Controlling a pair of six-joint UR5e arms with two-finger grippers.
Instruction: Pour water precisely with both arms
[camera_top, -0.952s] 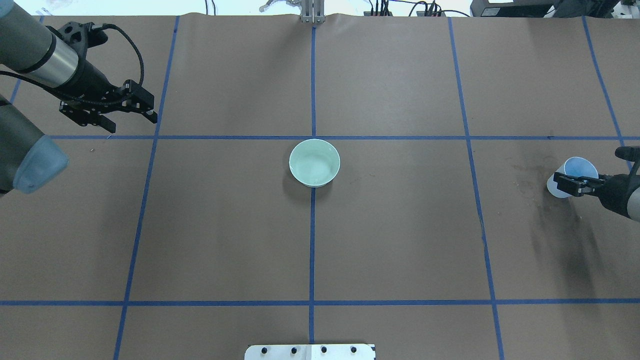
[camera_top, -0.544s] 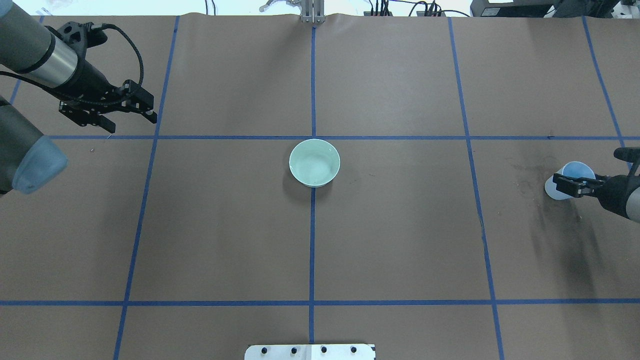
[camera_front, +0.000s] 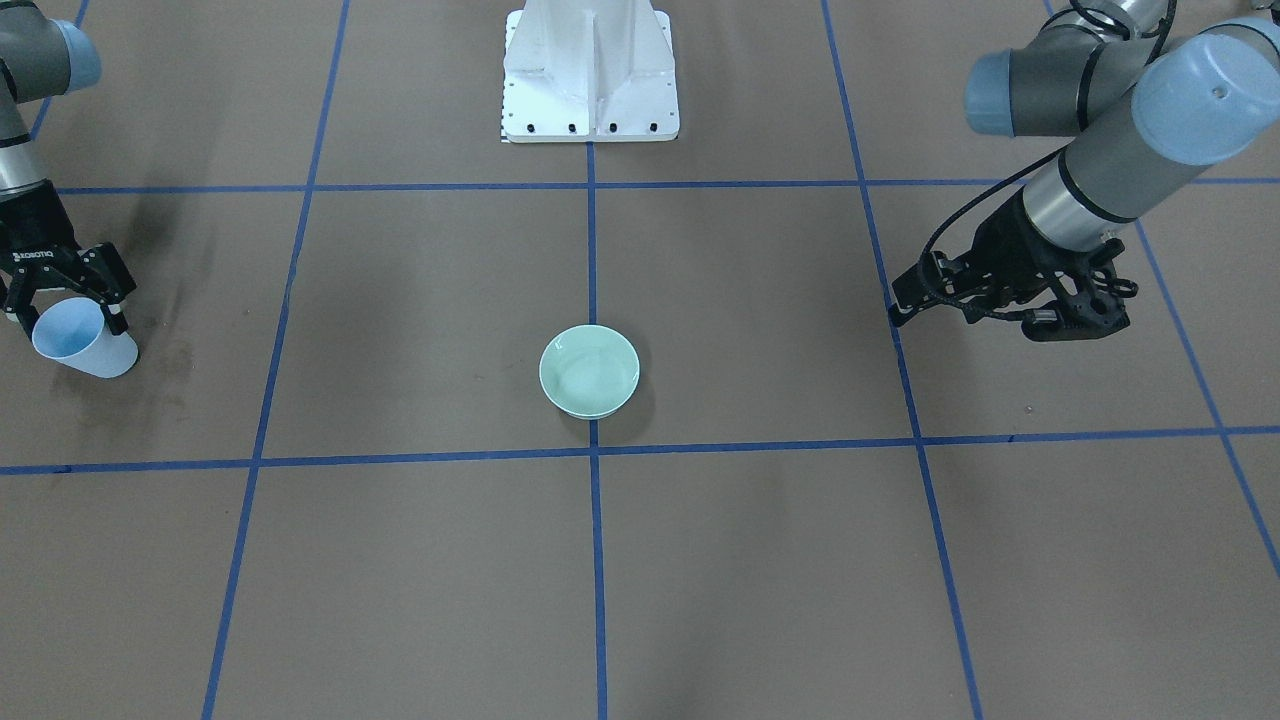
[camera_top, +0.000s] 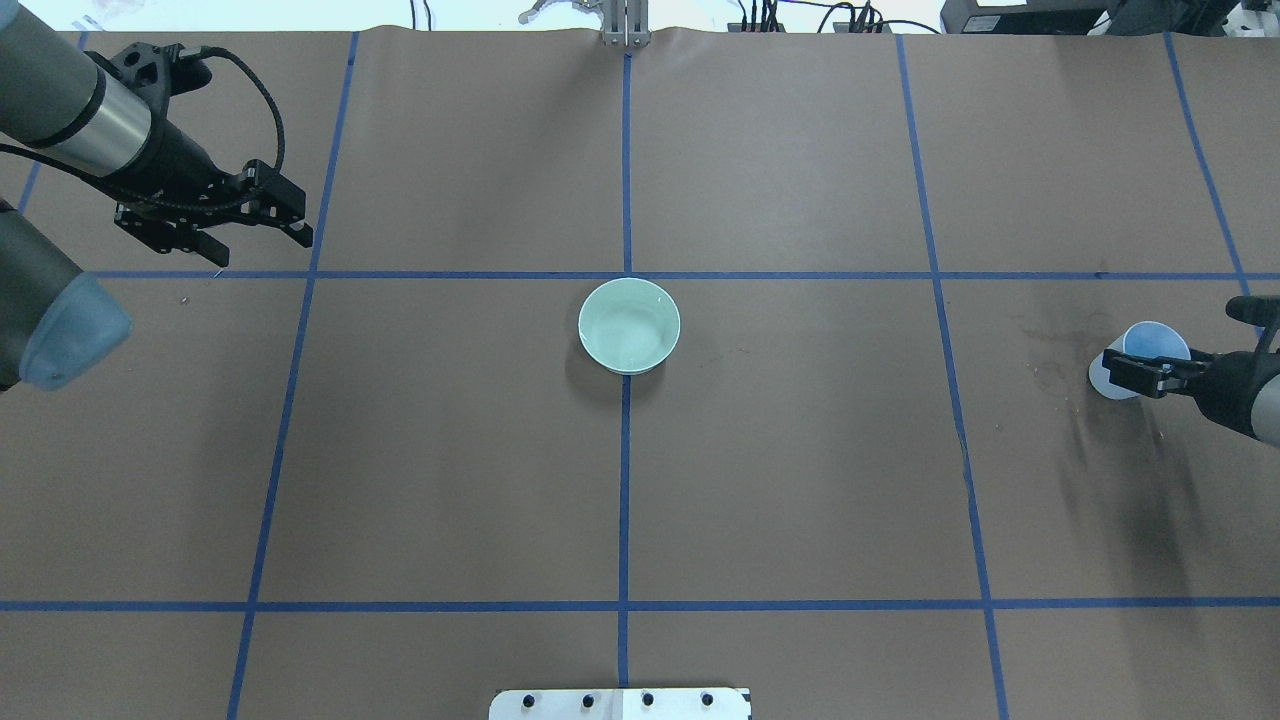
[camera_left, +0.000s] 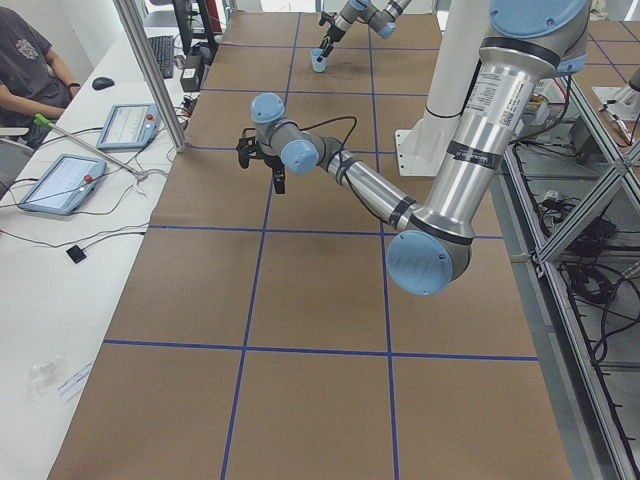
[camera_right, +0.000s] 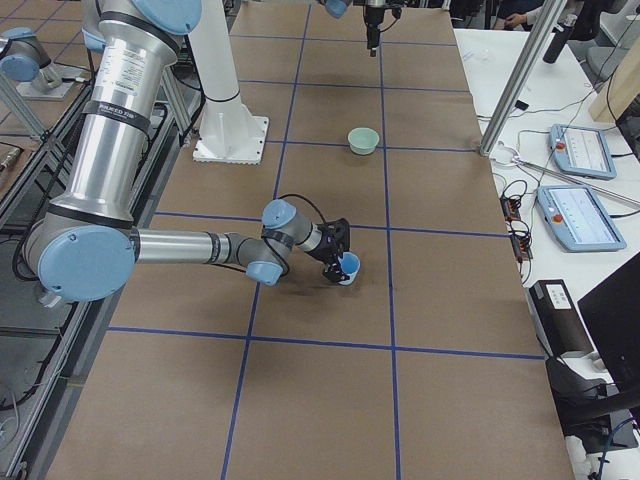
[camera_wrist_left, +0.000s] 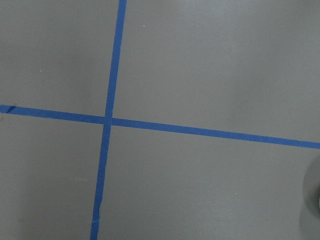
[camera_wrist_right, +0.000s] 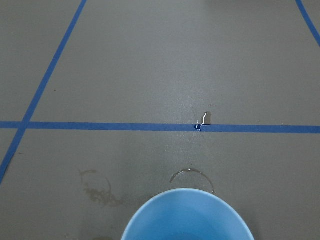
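My right gripper (camera_top: 1140, 374) is open around a pale blue cup (camera_top: 1146, 345) at the table's right end. Its fingers sit around the cup, low over the brown paper. The cup also shows in the front view (camera_front: 82, 342), the right side view (camera_right: 348, 267) and the right wrist view (camera_wrist_right: 187, 216). A pale green bowl (camera_top: 629, 325) stands at the table's centre, and only faint glints show in it. My left gripper (camera_top: 262, 245) is open and empty, far left of the bowl (camera_front: 589, 370). Whether water is in the cup I cannot tell.
Wet rings (camera_wrist_right: 192, 174) and a drop on the blue tape (camera_wrist_right: 202, 120) lie just ahead of the cup. A dark damp stain (camera_top: 1120, 470) marks the paper near my right gripper. The white pedestal (camera_front: 590, 70) stands at the table's near edge.
My right gripper has opened a little wider around the blue cup. My left gripper has stayed in place.
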